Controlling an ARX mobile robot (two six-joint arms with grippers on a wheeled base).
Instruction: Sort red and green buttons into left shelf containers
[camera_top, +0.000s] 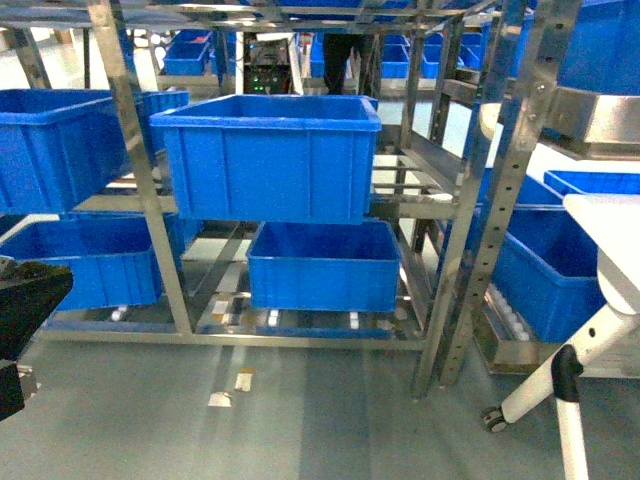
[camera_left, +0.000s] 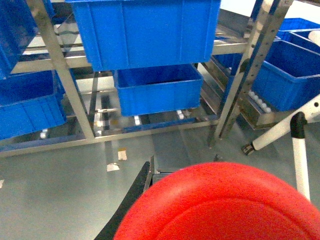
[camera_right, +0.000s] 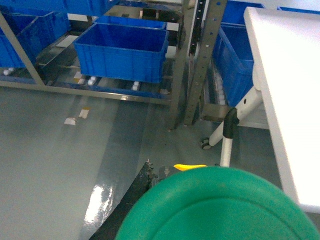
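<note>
A wide red button cap (camera_left: 220, 205) fills the bottom of the left wrist view, held close to the camera. One dark finger (camera_left: 131, 202) shows to its left, and the jaws are hidden behind the cap. A green button cap (camera_right: 215, 207) fills the bottom of the right wrist view in the same way, beside a dark finger (camera_right: 127, 200) and a yellow tip (camera_right: 190, 167). The left shelf containers are deep blue bins: an upper one (camera_top: 268, 155), a lower one (camera_top: 323, 265), and others further left (camera_top: 55, 145). Both grippers are back from the shelf, above the floor.
Steel shelf posts (camera_top: 475, 230) stand between the left rack and another rack of blue bins (camera_top: 545, 280) on the right. A white table (camera_right: 285, 75) with a wheeled leg (camera_right: 227, 135) is on the right. Tape scraps (camera_top: 230, 390) lie on the grey floor.
</note>
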